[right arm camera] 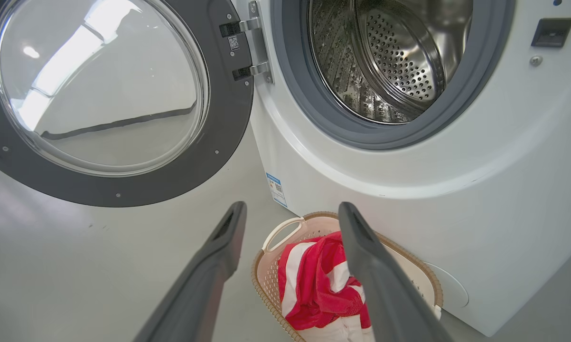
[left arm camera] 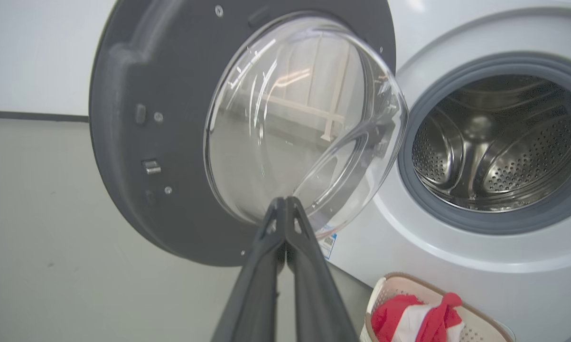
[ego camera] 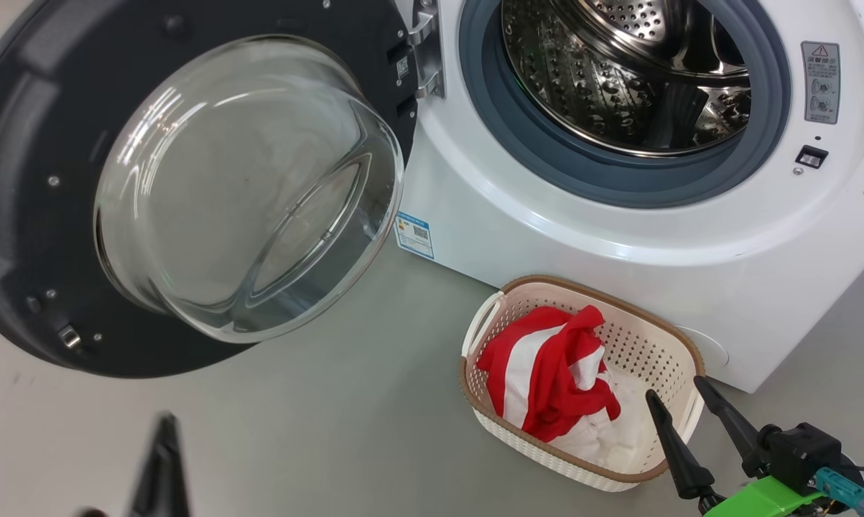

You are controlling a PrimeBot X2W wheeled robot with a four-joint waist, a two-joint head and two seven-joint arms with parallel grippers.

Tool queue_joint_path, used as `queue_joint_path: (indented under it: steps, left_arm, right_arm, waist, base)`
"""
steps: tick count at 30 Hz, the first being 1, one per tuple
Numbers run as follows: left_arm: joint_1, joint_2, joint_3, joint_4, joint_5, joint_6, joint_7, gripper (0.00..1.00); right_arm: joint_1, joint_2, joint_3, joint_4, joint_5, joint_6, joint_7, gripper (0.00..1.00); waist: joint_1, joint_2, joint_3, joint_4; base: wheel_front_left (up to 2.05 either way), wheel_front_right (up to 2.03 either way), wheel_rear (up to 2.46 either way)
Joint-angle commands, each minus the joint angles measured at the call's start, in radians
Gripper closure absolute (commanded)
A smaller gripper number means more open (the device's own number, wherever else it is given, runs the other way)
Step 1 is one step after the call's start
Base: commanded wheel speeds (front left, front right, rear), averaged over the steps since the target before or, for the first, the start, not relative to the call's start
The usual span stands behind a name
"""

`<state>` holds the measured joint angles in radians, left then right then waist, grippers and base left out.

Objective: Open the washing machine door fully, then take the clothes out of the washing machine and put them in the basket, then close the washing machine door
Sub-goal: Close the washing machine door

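clothes (ego camera: 546, 373) of red and white lie bunched in the basket (ego camera: 640, 337), which stands on the floor (ego camera: 331, 431) just beside the washing machine (ego camera: 618, 237). the washing machine door (ego camera: 29, 215) hangs wide open at the left. the right gripper (ego camera: 674, 386) hovers over the basket's near end, jaws apart and holding nothing. the left gripper (left arm camera: 285, 199) points toward the door glass, its fingers pressed together and empty.

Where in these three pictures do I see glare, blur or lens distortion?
Head view: the left gripper is blurred, and pale streaks of glare cross the door glass. Left wrist view: soft, with bright reflected lines in the glass. Right wrist view: white light patches on the glass; the wide lens curves the washing machine front.
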<state>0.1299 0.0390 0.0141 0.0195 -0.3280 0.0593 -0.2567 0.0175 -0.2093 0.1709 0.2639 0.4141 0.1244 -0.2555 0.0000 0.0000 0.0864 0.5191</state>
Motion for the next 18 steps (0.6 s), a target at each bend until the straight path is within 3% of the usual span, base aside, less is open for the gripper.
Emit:
queue_joint_path:
  steps: [1, 4, 7, 8, 12, 18]
  left_arm:
    - [-0.068, 0.011, 0.065, -0.06, -0.002, -0.012, -0.005, 1.0]
    - [-0.138, 0.012, 0.154, -0.134, 0.029, -0.064, -0.005, 1.0]
    - [-0.239, 0.054, 0.249, -0.184, 0.052, -0.123, -0.005, 1.0]
    - [-0.239, 0.054, 0.249, -0.184, 0.052, -0.123, -0.005, 1.0]
    - [-0.404, 0.162, 0.35, -0.151, 0.018, -0.168, -0.005, 1.0]
    - [-0.646, 0.339, 0.403, 0.058, -0.157, -0.188, -0.001, 1.0]
  right_arm:
    - [-0.016, -0.007, 0.013, -0.027, 0.002, 0.006, -0.006, 0.0]
    - [-0.012, -0.001, 0.007, -0.031, -0.001, 0.006, -0.006, 0.0]
    - [-0.008, 0.003, -0.002, -0.034, -0.002, 0.006, -0.006, 0.0]
    - [-0.008, 0.003, -0.002, -0.034, -0.002, 0.006, -0.006, 0.0]
    - [0.005, 0.011, -0.021, -0.041, -0.007, 0.006, -0.006, 0.0]
    - [0.029, 0.02, -0.062, -0.06, -0.015, 0.006, -0.006, 0.0]
  waist:
    - [0.0, 0.0, 0.002, 0.0]
    - [0.0, 0.0, 0.009, 0.001]
    - [0.0, 0.0, 0.017, 0.002]
    - [0.0, 0.0, 0.017, 0.002]
    - [0.0, 0.0, 0.026, 0.0]
    - [0.0, 0.0, 0.043, -0.002]
  base:
    - [0.0, 0.0, 0.0]
    - [0.0, 0.0, 0.0]
    - [0.0, 0.0, 0.0]
    - [0.0, 0.0, 0.0]
    - [0.0, 0.0, 0.0]
    - [0.0, 0.0, 0.0]
